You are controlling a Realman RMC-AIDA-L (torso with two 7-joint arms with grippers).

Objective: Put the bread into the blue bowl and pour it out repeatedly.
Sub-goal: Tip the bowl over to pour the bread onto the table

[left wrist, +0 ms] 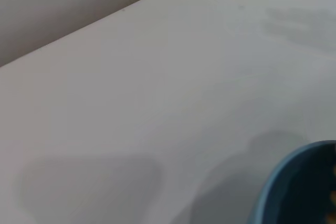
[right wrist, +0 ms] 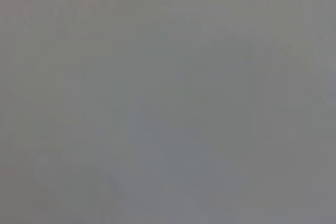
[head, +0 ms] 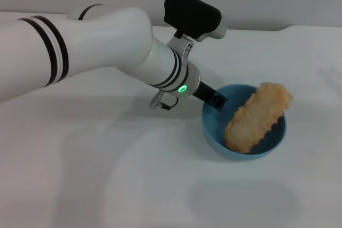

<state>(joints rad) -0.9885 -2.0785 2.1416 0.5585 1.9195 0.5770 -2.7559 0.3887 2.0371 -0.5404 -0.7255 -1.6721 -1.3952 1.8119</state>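
Note:
The blue bowl (head: 241, 153) stands on the white table right of centre in the head view. Inside it lies the bread (head: 256, 117), plain golden-tan side up, one end poking over the bowl's far right rim. My left gripper (head: 216, 100) reaches in from the left, and its dark fingers are shut on the bowl's left rim. The left wrist view catches only a piece of the blue bowl (left wrist: 278, 192) close to the camera. My right gripper is out of view, and its wrist view holds only flat grey.
The white table (head: 107, 174) spreads to the left of and in front of the bowl. Its far edge (left wrist: 79, 32) meets a grey wall behind. My left arm (head: 107, 46) crosses the upper left of the head view.

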